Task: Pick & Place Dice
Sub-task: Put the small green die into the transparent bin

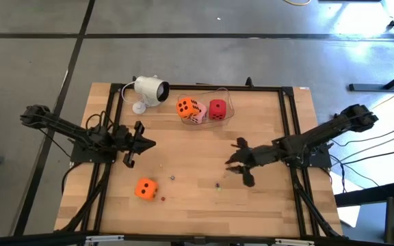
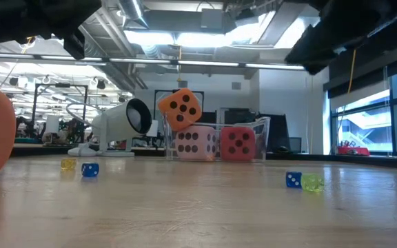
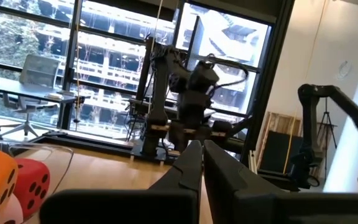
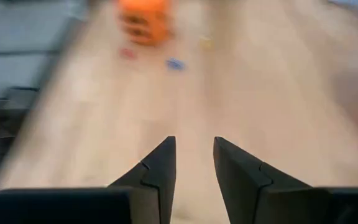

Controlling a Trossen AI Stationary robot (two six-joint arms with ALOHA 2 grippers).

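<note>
1. Three dice (image 1: 198, 109) sit in a clear container (image 1: 228, 102) near the tabletop (image 1: 204, 198) far edge; one orange die (image 1: 146, 188) lies alone near the front.
2. Left gripper (image 1: 134, 145) fingers closed, empty; right gripper (image 1: 237, 158) fingers slightly parted, empty, over open wood.
3. The low view shows tiny blue dice (image 2: 293, 180).

You have four soft dice on the table: two orange, one red, one pale pink. One orange die (image 1: 146, 188) lies alone, nearest the left claw (image 1: 137, 144); the other orange die (image 1: 187, 106), the pink die (image 1: 198, 115) and the red die (image 1: 217, 109) sit grouped in one clear container (image 1: 226, 96), across from the right claw (image 1: 237, 156). One white camera (image 1: 150, 89). Two arms, two claws.
</note>
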